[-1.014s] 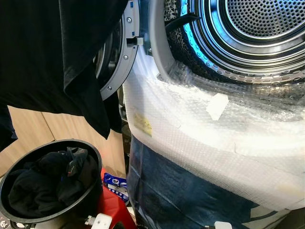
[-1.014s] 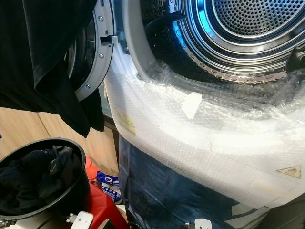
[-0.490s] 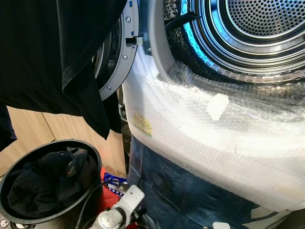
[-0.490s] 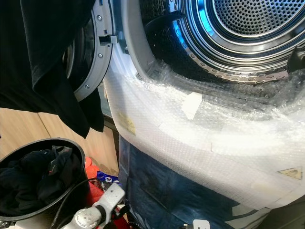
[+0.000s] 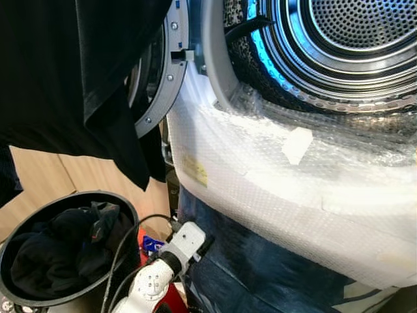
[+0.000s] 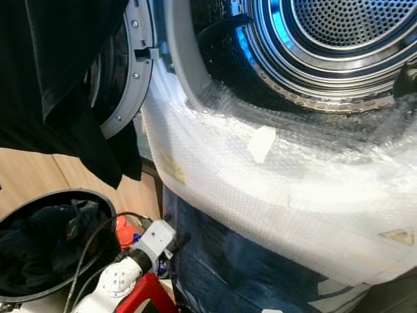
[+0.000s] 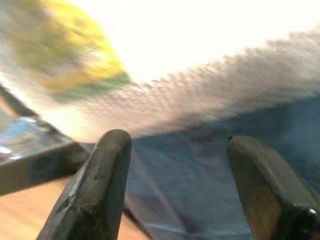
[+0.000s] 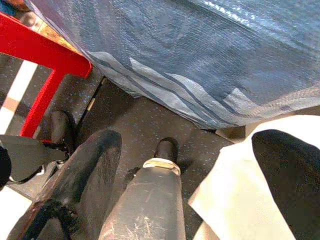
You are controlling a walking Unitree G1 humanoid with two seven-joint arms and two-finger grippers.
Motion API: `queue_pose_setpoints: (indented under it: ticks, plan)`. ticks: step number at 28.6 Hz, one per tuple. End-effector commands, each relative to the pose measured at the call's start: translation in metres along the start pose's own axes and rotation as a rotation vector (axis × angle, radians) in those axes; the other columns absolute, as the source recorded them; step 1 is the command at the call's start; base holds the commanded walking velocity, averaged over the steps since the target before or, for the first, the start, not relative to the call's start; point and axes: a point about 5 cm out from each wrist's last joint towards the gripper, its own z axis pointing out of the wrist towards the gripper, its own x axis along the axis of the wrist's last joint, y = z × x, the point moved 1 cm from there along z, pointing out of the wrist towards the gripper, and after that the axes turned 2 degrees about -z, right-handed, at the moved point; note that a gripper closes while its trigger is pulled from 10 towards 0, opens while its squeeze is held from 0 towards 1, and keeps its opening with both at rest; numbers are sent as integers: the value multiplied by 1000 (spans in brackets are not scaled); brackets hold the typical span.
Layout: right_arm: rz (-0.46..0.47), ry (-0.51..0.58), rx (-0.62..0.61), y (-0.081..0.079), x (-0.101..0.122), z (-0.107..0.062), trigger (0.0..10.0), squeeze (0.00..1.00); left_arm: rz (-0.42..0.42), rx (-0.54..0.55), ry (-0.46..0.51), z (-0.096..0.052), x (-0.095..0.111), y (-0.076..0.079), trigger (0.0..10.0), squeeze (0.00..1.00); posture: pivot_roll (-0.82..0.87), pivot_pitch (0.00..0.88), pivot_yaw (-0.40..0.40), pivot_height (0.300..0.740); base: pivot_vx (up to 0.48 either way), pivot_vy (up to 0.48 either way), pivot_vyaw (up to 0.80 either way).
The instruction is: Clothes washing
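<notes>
A small yellow label (image 5: 195,171) sits on the bubble-wrapped white front of the washing machine (image 5: 273,189), and a yellow warning triangle sticker (image 6: 395,236) sits further right; their writing is too small to read. The white left arm (image 5: 159,274) rises between the round black basket (image 5: 124,215) of dark clothes (image 5: 58,251) and the machine's blue-wrapped lower panel (image 5: 254,267). Its left gripper (image 7: 175,185) faces that panel with black fingers (image 7: 100,185) spread and nothing between them. The right gripper (image 8: 190,190) hangs low over the dark floor (image 8: 150,120), fingers apart. A black garment (image 5: 78,72) hangs over the open round door (image 5: 159,85), beside the shiny perforated steel drum (image 5: 345,39).
</notes>
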Motion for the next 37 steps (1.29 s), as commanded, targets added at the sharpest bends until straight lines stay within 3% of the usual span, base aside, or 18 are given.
queue_pose_setpoints:
  ticks: [1,2,3,4,9,10,11,12,13,17,19,23,25,30,37]
  plan:
    - [-4,1,5,-2,0,0,10000,0,-15,104,-41,-6,1,-13,10000,0,-1,4,22,740,0,0,0]
    - [-6,0,7,-3,0,0,10000,0,-94,216,-84,-14,-1,-25,10000,0,3,6,19,740,0,0,0]
    - [-6,0,7,-3,0,0,10000,0,-94,216,-84,-14,-1,-25,10000,0,3,6,19,740,0,0,0]
    - [-10,1,11,-4,0,0,10000,0,-194,300,-136,-23,-6,-32,10000,0,15,8,15,740,0,0,0]
    - [-22,1,18,-5,1,0,10000,0,-344,437,-215,-40,-19,-44,10000,0,20,6,12,740,0,0,0]
    - [-23,2,19,-6,1,0,10000,0,-400,541,-256,-49,-26,-57,10000,0,20,6,12,740,0,0,0]
    - [-23,2,20,-6,1,0,10000,0,-413,574,-266,-52,-27,-61,10000,0,22,6,12,740,0,0,0]
    - [-23,3,20,-6,2,1,10000,0,-416,612,-276,-54,-30,-66,10000,133,25,4,13,740,0,0,0]
    - [-26,5,22,-7,3,1,10000,0,-445,659,-302,-58,-34,-74,10000,1000,25,4,13,740,0,0,0]
    - [-29,9,25,-8,4,1,10000,0,-442,669,-303,-61,-33,-83,10000,1000,24,3,16,740,0,0,0]
    - [-19,17,22,-8,7,1,10000,0,-436,695,-288,-63,-31,-99,10000,1000,24,3,16,740,0,0,0]
    - [-18,17,22,-8,7,1,10000,0,-447,699,-286,-63,-31,-101,10000,1000,20,3,21,740,0,0,0]
    - [-14,16,19,-8,7,1,10000,0,-410,698,-254,-62,-23,-108,10000,1000,20,4,21,740,0,0,0]
    - [-16,14,18,-7,6,1,10000,0,-441,664,-208,-57,-15,-110,10000,1000,20,4,21,740,0,0,0]
    - [-17,15,16,-6,6,1,10000,0,-521,682,-258,-66,-25,-103,10000,1000,25,4,17,740,0,0,0]
